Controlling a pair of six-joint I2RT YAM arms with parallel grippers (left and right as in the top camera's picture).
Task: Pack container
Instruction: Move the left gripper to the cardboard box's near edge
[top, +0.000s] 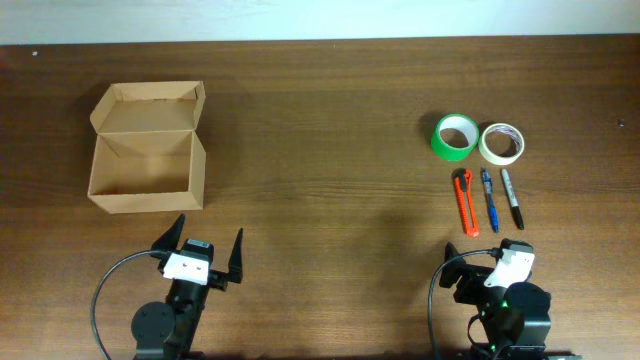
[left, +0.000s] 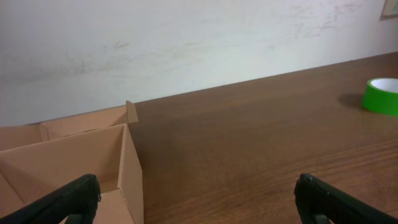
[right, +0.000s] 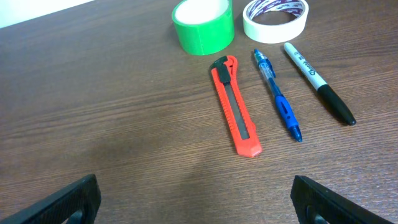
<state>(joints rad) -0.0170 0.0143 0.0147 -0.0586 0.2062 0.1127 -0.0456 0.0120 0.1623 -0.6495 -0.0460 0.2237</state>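
The tan cardboard box (top: 147, 201) sits lid-open for loading. My left pincer (top: 210, 230), near it, and right pincer (right: 196, 196), well right, gape empty.

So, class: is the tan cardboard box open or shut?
Open: the small tan cardboard box has its flap lid folded back, its bare inside showing overhead.

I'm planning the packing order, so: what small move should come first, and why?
Probably reach the open, empty right gripper forward toward the orange box cutter, which lies closest ahead of it. The cardboard box already stands open and empty, ready to receive items.
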